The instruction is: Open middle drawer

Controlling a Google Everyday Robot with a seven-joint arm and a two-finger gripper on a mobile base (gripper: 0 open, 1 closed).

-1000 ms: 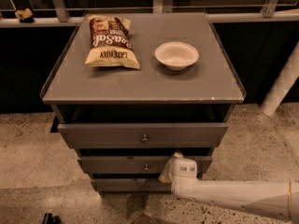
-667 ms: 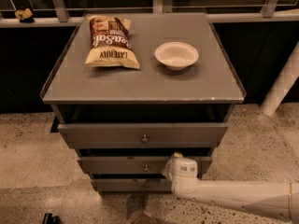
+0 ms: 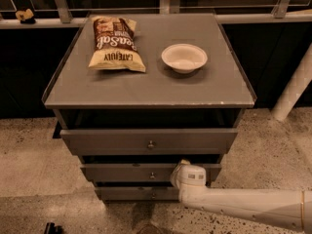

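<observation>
Cabinet (image 3: 146,89) with middle drawer (image 3: 117,172) second of three down its front. On top, chip bag (image 3: 116,45) left, bowl (image 3: 184,57) right, well apart. Gripper (image 3: 179,172) at that drawer's front, just right of knob (image 3: 152,175); jaws partly open, closing.

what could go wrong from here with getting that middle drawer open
1. The tool sits against the middle drawer, to the right of its knob. A pull from there may slip off or drag the drawer crooked.
2. The top drawer seems to stick out just above, so lifting the tool could bump it.
3. A hard tug might shake the cabinet and shift the bowl and chip bag on top.
</observation>
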